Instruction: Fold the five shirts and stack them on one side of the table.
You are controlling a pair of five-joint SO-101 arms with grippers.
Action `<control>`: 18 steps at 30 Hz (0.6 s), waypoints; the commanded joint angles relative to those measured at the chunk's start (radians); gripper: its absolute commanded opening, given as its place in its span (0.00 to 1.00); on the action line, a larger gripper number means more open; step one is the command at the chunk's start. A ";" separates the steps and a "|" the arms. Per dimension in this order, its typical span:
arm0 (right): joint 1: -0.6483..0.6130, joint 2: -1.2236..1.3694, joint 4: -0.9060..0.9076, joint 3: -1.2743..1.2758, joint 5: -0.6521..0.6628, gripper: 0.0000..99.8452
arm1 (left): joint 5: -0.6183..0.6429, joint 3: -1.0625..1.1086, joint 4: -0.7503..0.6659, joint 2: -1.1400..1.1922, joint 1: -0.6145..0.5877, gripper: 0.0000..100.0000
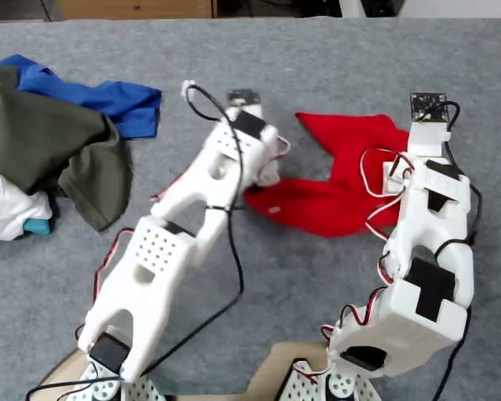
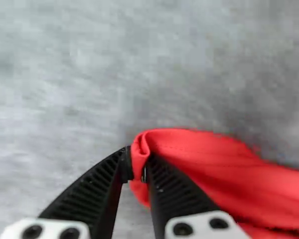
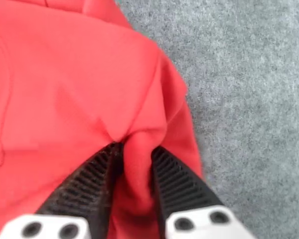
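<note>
Red shirt (image 1: 342, 188) crumpled on the table, between the arms. Left gripper (image 2: 137, 167) pinches a thin hem fold; right gripper (image 3: 134, 157) clamps a thicker bunch. Risk: the thin left pinch slips if the arms pull unevenly.

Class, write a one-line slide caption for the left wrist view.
Left gripper shut on a bunched edge of the red shirt, grey table behind.

- Ahead of the left gripper (image 2: 138, 172), bare grey table cover (image 2: 89, 74) leaves room to pass.
- Between it and the right gripper (image 3: 132, 159), the red shirt (image 1: 342, 180) lies bunched across the way.
- Well off the left gripper's outer side, a heap of shirts (image 1: 50, 150) bars passage.
</note>
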 commanded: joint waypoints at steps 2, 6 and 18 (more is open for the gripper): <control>-0.018 -0.018 -0.025 -0.007 -0.006 0.04 | 0.000 -0.163 0.132 -0.010 -0.157 0.02; -0.018 -0.019 -0.017 -0.013 0.048 0.04 | -0.006 -0.256 0.195 -0.010 -0.313 0.02; -0.048 -0.367 -0.017 0.214 0.227 0.15 | -0.187 -0.051 0.195 -0.283 -0.591 0.02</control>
